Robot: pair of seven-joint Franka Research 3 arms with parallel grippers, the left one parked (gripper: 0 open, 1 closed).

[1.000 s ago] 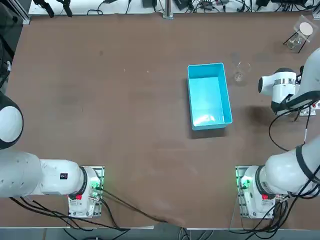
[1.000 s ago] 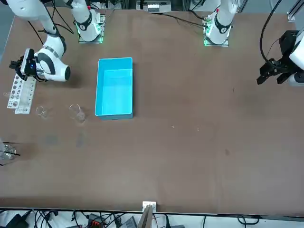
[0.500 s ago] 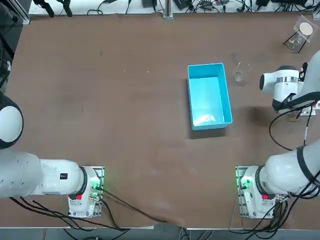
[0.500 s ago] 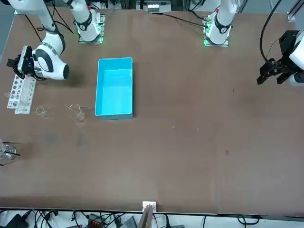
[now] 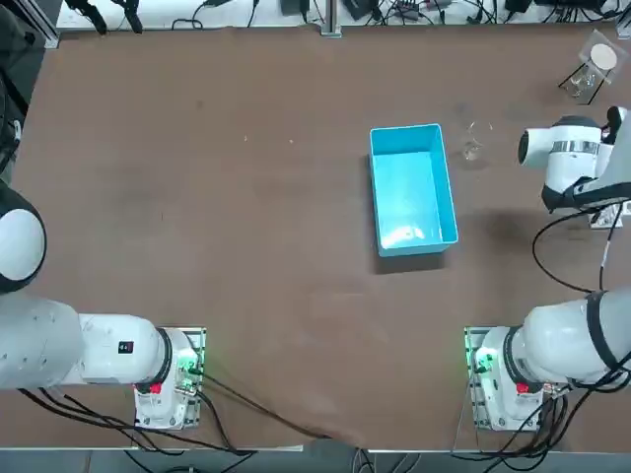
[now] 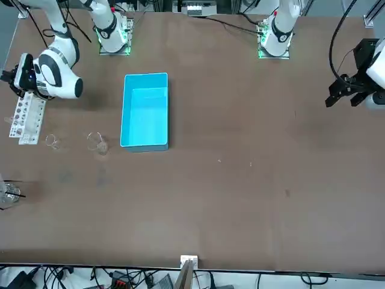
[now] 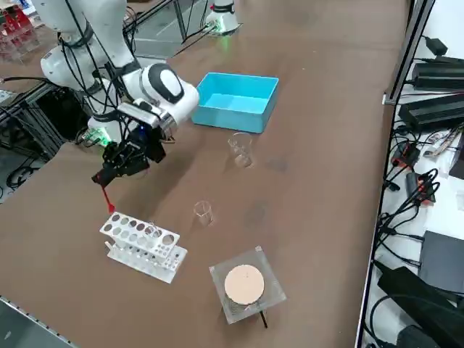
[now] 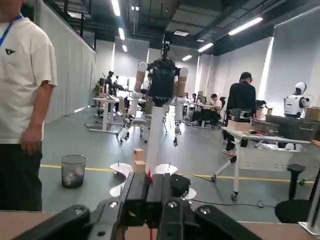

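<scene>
Red stick [image 7: 106, 197]: in the right side view it is held by its upper end in the right gripper [image 7: 101, 178], which is clamped on it. The long axis is near upright and slightly tilted, with the lower tip pointed down at one end of the white tube rack [image 7: 141, 243]. Contact with the rack cannot be told. The arm is bent over, wrist about level.

Front view: the gripper is seen over the rack's end nearer the arm bases, well apart from the blue tray [image 6: 144, 111].

Wrist view: the fingers [image 8: 135, 192] are pressed together, and a red end is seen between them.
</scene>
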